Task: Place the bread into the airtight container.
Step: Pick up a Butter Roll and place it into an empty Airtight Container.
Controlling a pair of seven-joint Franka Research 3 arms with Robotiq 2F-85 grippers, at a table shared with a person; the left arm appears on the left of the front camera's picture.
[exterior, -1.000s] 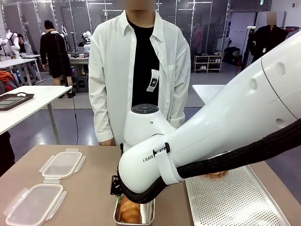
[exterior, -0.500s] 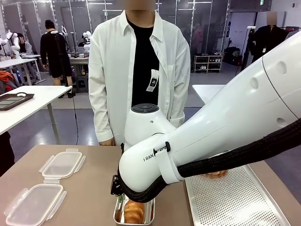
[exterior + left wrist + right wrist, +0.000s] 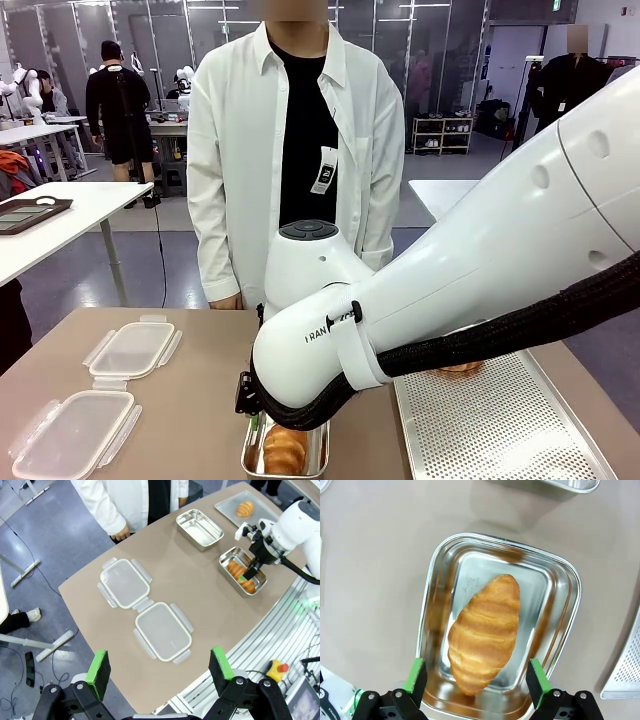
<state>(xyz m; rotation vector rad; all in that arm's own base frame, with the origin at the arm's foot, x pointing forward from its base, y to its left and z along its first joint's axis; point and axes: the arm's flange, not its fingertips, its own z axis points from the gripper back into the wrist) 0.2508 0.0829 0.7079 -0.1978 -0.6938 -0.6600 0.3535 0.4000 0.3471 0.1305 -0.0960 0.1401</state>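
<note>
The bread (image 3: 485, 632), a golden croissant, lies loose inside a steel airtight container (image 3: 551, 600). My right gripper (image 3: 476, 677) hovers open just above it, a green pad on each side and neither touching it. From the front, the same bread (image 3: 285, 450) shows in the container (image 3: 322, 455) under my right arm. My left gripper (image 3: 159, 667) hangs open and empty high over the table's near edge. From there the right gripper (image 3: 248, 572) is seen over the filled container (image 3: 224, 560). Another croissant (image 3: 245, 508) lies on the perforated tray (image 3: 225, 505).
Two clear plastic lids (image 3: 125, 577) (image 3: 162, 630) lie on the table's left part. An empty steel container (image 3: 200, 528) stands beyond the filled one. The perforated tray (image 3: 500, 430) is on the right. A person in a white shirt (image 3: 290, 150) stands at the far edge.
My right gripper has opened a little over the container, and the bread now shows bare inside it. The left arm has not moved.
</note>
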